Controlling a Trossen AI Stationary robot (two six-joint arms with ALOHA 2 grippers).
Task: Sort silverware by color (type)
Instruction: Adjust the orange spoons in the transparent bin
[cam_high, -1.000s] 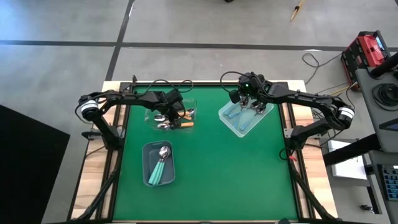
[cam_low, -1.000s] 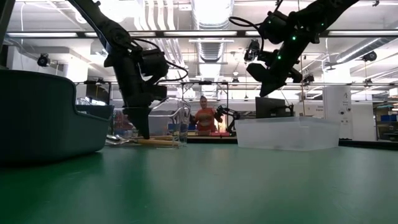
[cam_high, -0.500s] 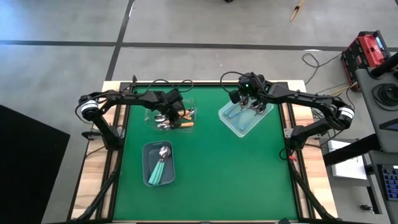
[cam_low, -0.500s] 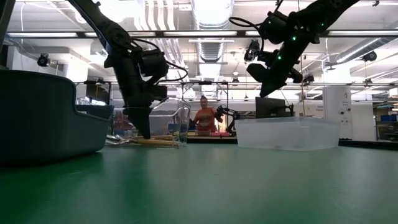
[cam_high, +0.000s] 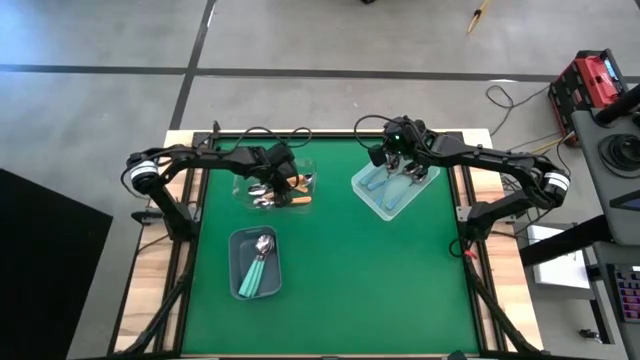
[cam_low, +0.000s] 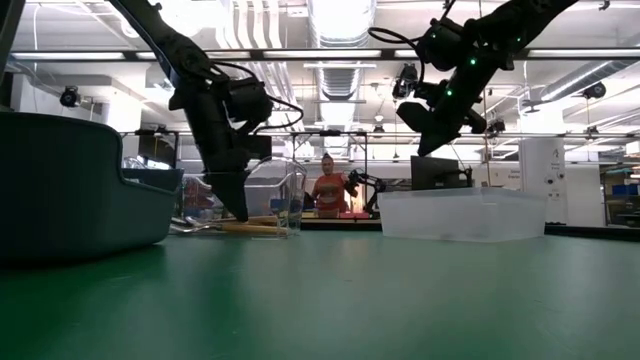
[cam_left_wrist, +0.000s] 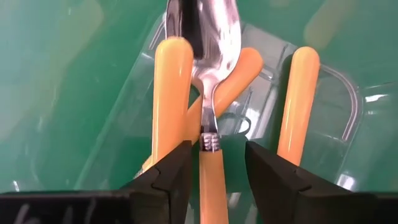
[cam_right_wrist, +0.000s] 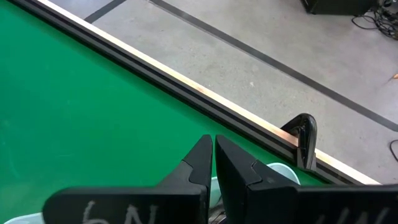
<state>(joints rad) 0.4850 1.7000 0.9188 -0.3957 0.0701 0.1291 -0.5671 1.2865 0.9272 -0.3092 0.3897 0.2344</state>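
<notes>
Several orange-handled spoons (cam_high: 296, 198) lie in a clear bin (cam_high: 245, 182) at the table's far left. My left gripper (cam_left_wrist: 217, 163) stands open over them, pointing steeply down. One orange-handled spoon (cam_left_wrist: 211, 180) lies between its fingers, its shiny bowl (cam_left_wrist: 208, 37) resting on the other orange handles. I see no plain touch. Blue-handled spoons (cam_high: 385, 180) lie in a second clear bin (cam_high: 420, 195) at the far right. My right gripper (cam_right_wrist: 212, 152) hangs shut above that bin, holding nothing. Teal-handled spoons (cam_high: 258, 272) rest in a grey bin (cam_high: 236, 262) nearer the front.
The grey bin (cam_low: 70, 180) looms large at the low view's left. Bare green table (cam_high: 380, 280) spreads across the near right half. Beyond the table, far back in the room, a person (cam_low: 328, 190) stands.
In the low view the tips of my left gripper have parted: it has opened over the bin of orange spoons, staying where it was. My right gripper has kept still.
</notes>
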